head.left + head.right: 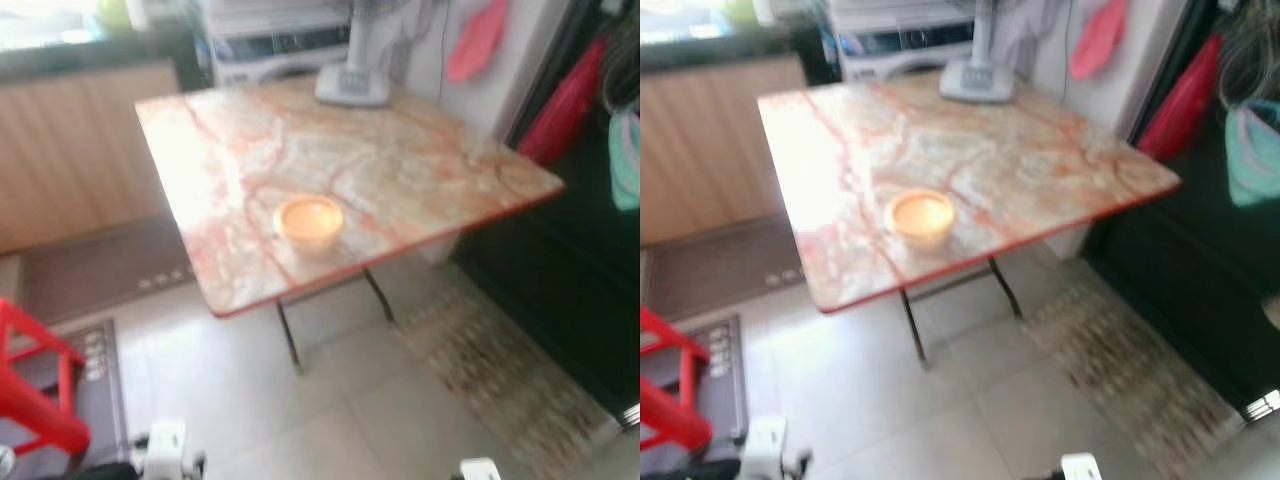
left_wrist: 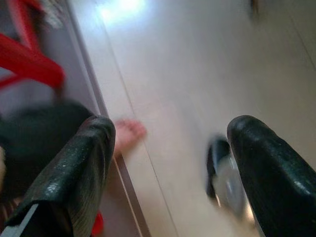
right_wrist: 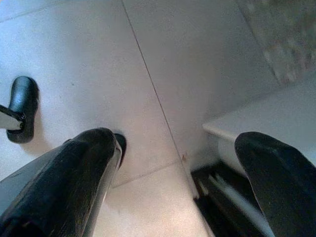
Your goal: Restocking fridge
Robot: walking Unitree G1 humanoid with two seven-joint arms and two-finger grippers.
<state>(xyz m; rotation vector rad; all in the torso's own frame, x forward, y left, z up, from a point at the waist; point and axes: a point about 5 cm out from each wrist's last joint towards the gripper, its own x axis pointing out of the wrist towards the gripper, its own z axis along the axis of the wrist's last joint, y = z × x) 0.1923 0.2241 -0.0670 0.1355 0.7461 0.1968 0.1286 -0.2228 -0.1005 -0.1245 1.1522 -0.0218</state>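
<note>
- Left gripper (image 2: 168,173): fingers (image 2: 74,173) apart, nothing btwn them, hanging low over pale floor tiles (image 2: 197,74).
- Just beyond left fingers: a person's bare foot (image 2: 129,134) at edge of a grey mat (image 2: 94,98); red stool (image 2: 34,64) a bit further out on same side. Blurred dark/silver part (image 2: 224,180) close by the other finger, can't tell what.
- Right gripper (image 3: 173,182): fingers (image 3: 84,173) spread wide, empty, also pointing down at tiles (image 3: 89,64).
- Near right fingers: white ledge (image 3: 276,118) beside one tip, patterned rug (image 3: 286,39) further out past it; black rounded part (image 3: 22,106) on floor off the opposite finger.
- Orange bowl (image 1: 308,222): well apart from both grippers, ahead of and above them, upright on marble-look folding table (image 1: 400,160), near the table's front edge, opening facing up. Round, so no long axis to tell. Contents not readable, blurred.
- Beyond bowl: base of a white fan (image 1: 352,82) at table's far edge.
- Further out, right-gripper side: dark open doorway w/ red cloth (image 1: 565,105) and teal item (image 1: 625,160) hanging; pink item (image 1: 475,40) on wall.
- Left-gripper side: beige cabinet front (image 1: 80,150), grey mat and red stool (image 1: 35,380) on floor.
- Head views soft w/ motion blur.
</note>
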